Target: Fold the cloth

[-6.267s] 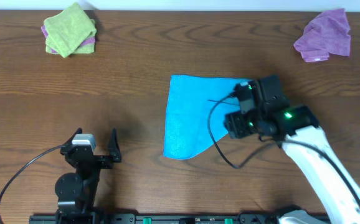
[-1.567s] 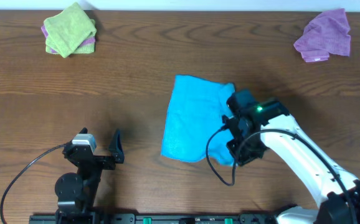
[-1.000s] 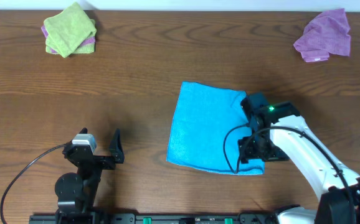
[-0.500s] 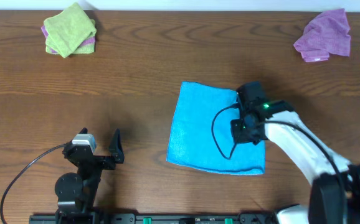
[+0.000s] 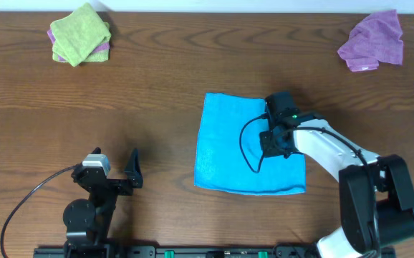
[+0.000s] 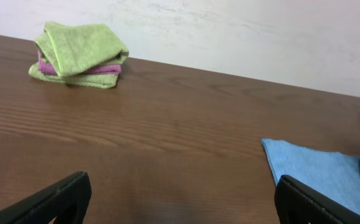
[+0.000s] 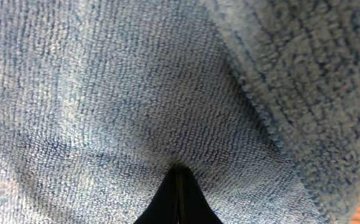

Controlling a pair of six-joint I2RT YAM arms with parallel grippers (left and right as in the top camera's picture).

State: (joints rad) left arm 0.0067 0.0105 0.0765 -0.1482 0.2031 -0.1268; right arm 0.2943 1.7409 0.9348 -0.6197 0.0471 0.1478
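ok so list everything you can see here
blue cloth: 1, blue, flat on the table right of centre
green cloths: 2 as far as shows, green, folded in a stack at the far left corner
pink cloth: 1, pink, sandwiched in the green stack
purple cloth: 1, purple, crumpled at the far right corner
table: 1, dark brown wood, under everything
wall: 1, white, behind the table
left gripper: 1, black, open, near left edge, apart from all cloths
right gripper: 1, black on a white arm, shut, tips down on the blue cloth's right side
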